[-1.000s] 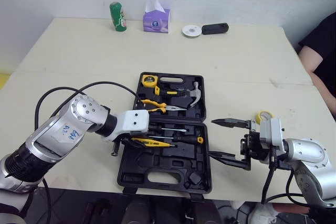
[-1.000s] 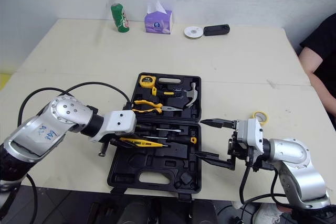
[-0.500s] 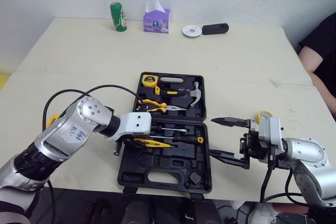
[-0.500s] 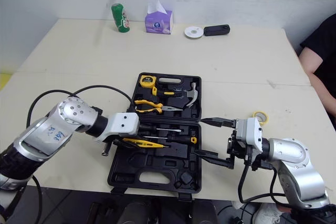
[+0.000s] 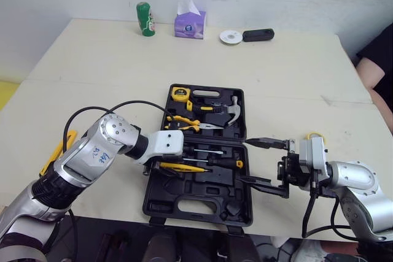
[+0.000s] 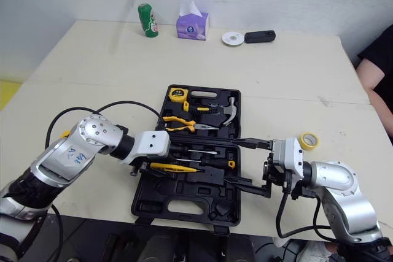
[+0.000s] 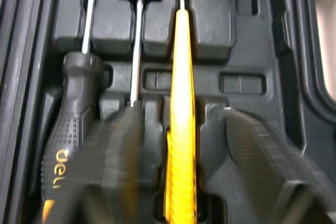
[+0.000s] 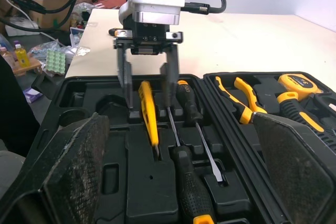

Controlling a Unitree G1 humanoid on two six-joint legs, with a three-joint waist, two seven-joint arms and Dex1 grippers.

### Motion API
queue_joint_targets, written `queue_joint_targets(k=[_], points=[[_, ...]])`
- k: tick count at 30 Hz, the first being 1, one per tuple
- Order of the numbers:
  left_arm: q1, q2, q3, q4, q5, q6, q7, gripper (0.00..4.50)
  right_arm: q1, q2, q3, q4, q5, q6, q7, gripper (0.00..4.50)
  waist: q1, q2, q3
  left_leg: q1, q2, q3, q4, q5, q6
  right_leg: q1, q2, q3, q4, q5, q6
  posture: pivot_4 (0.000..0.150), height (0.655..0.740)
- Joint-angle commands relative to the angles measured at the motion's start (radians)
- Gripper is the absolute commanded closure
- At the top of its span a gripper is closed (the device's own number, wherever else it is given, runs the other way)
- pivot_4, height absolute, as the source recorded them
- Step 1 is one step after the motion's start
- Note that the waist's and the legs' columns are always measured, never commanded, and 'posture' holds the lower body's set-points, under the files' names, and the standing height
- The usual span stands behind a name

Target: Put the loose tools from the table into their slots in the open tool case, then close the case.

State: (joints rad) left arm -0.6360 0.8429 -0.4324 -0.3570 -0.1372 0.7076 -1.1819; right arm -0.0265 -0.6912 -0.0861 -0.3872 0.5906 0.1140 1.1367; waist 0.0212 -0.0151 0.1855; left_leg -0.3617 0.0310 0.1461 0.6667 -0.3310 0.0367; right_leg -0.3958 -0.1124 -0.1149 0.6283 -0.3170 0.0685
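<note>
The open black tool case (image 5: 198, 204) lies at the table's near middle. A tape measure (image 5: 180, 94), a hammer (image 5: 231, 107) and pliers (image 5: 184, 123) sit in its far half, and two screwdrivers (image 5: 212, 153) in its near half. A yellow test screwdriver (image 5: 184, 167) lies in a slot there. My left gripper (image 8: 149, 90) hangs open over its handle end, one finger on each side (image 7: 178, 116). My right gripper (image 5: 245, 161) stands open at the case's right edge, pointing left, holding nothing. A yellow tool (image 5: 57, 153) lies on the table, partly hidden under my left arm.
A yellow tape roll (image 6: 308, 141) lies just behind my right wrist. At the far edge stand a green can (image 5: 144, 19), a tissue box (image 5: 190, 24), a white disc (image 5: 231, 37) and a black device (image 5: 258, 34). A person's arm (image 5: 376, 75) is at the right edge.
The whole view has shifted a little. My right gripper's fingertips have come closer to the case's right edge. My left gripper stays over the yellow screwdriver.
</note>
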Motion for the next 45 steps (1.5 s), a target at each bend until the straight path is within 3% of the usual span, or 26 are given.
queue_joint_targets(k=[1, 7, 14, 15, 17, 19, 21, 22, 23, 24, 32, 45], points=[[-0.016, 0.012, 0.065, -0.059, -0.053, -0.009, -0.032, 0.87, -0.009, 0.010, -0.005, -0.021, 0.009, -0.014, 0.000, 0.00, -0.001, 0.000, 0.000, 0.000, 0.000, 0.000, 0.000, 0.000, 0.000, 0.000, 0.000, 0.000, 0.000, 0.000, 0.000, 0.150, 0.7400], [-0.002, -0.013, 0.153, -0.033, -0.106, -0.065, -0.016, 0.87, -0.024, 0.021, 0.005, -0.008, -0.001, -0.018, 0.004, 0.00, -0.003, 0.000, 0.000, 0.000, 0.000, 0.000, 0.001, 0.000, 0.000, 0.000, 0.000, 0.000, 0.001, 0.000, 0.000, 0.150, 0.7400], [0.074, -0.108, 0.350, 0.038, -0.310, -0.069, -0.014, 0.87, -0.036, 0.028, 0.002, 0.012, -0.010, -0.020, 0.015, 0.00, -0.004, 0.000, 0.000, 0.000, 0.000, 0.000, 0.001, 0.000, 0.000, 0.000, 0.000, -0.001, 0.001, 0.000, 0.000, 0.150, 0.7400], [0.085, -0.119, 0.384, 0.047, -0.350, -0.050, -0.009, 1.27, -0.040, 0.028, 0.002, 0.017, -0.011, -0.022, 0.017, 0.00, -0.004, 0.000, 0.000, 0.000, 0.000, 0.000, 0.002, 0.000, 0.000, 0.000, 0.000, -0.001, 0.001, 0.000, 0.000, 0.150, 0.7400], [0.108, -0.117, 0.416, 0.054, -0.386, -0.065, -0.027, 1.67, -0.046, 0.028, 0.002, 0.026, -0.014, -0.025, 0.021, 0.00, -0.007, 0.000, 0.000, 0.000, 0.000, 0.000, 0.002, 0.000, 0.000, 0.000, 0.000, -0.001, 0.001, 0.000, 0.000, 0.150, 0.7400], [0.148, -0.128, 0.449, 0.049, -0.417, -0.094, -0.030, 2.46, -0.053, 0.033, -0.006, 0.039, -0.019, -0.040, 0.021, 0.00, -0.010, 0.000, 0.000, 0.000, 0.000, 0.000, 0.002, 0.000, 0.000, 0.000, 0.000, -0.001, 0.001, 0.000, 0.000, 0.150, 0.7400], [0.191, -0.130, 0.455, 0.041, -0.413, -0.150, -0.042, 3.57, -0.054, 0.031, -0.011, 0.050, -0.024, -0.051, 0.026, 0.00, -0.012, 0.000, 0.000, 0.000, 0.000, 0.000, 0.002, 0.000, 0.000, 0.000, 0.000, -0.001, 0.001, 0.000, 0.000, 0.150, 0.7400], [0.206, -0.131, 0.451, 0.042, -0.400, -0.176, -0.040, 3.73, -0.054, 0.031, -0.012, 0.055, -0.025, -0.056, 0.026, 0.00, -0.014, 0.000, 0.000, 0.000, 0.000, 0.000, 0.002, 0.000, 0.000, 0.000, 0.000, -0.001, 0.001, 0.000, 0.000, 0.150, 0.7400], [0.236, -0.136, 0.445, 0.048, -0.380, -0.220, -0.041, 4.24, -0.052, 0.030, -0.014, 0.059, -0.026, -0.061, 0.028, 0.00, -0.016, 0.000, 0.000, 0.000, 0.000, 0.000, 0.002, 0.000, 0.000, 0.000, 0.000, -0.001, 0.001, 0.000, 0.000, 0.150, 0.7400], [0.268, -0.143, 0.439, 0.059, -0.361, -0.267, -0.041, 4.48, -0.051, 0.029, -0.016, 0.064, -0.028, -0.067, 0.028, 0.00, -0.018, 0.000, 0.000, 0.000, 0.000, 0.000, 0.002, 0.000, 0.000, 0.000, 0.000, -0.001, 0.001, 0.000, 0.000, 0.150, 0.7400], [0.348, -0.170, 0.360, 0.139, -0.250, -0.402, -0.002, 4.48, -0.073, 0.031, -0.006, 0.091, -0.036, -0.083, 0.036, 0.00, -0.023, 0.000, 0.000, 0.000, 0.000, 0.000, 0.001, 0.000, 0.000, 0.000, 0.000, 0.000, 0.001, 0.000, 0.000, 0.150, 0.7400], [0.379, -0.164, 0.344, 0.198, -0.223, -0.436, 0.012, 4.48, -0.101, 0.034, -0.001, 0.102, -0.045, -0.083, 0.038, 0.00, -0.023, 0.000, 0.000, 0.000, 0.000, 0.000, 0.001, 0.000, 0.000, 0.000, -0.001, -0.001, 0.001, 0.000, 0.000, 0.150, 0.7400]])
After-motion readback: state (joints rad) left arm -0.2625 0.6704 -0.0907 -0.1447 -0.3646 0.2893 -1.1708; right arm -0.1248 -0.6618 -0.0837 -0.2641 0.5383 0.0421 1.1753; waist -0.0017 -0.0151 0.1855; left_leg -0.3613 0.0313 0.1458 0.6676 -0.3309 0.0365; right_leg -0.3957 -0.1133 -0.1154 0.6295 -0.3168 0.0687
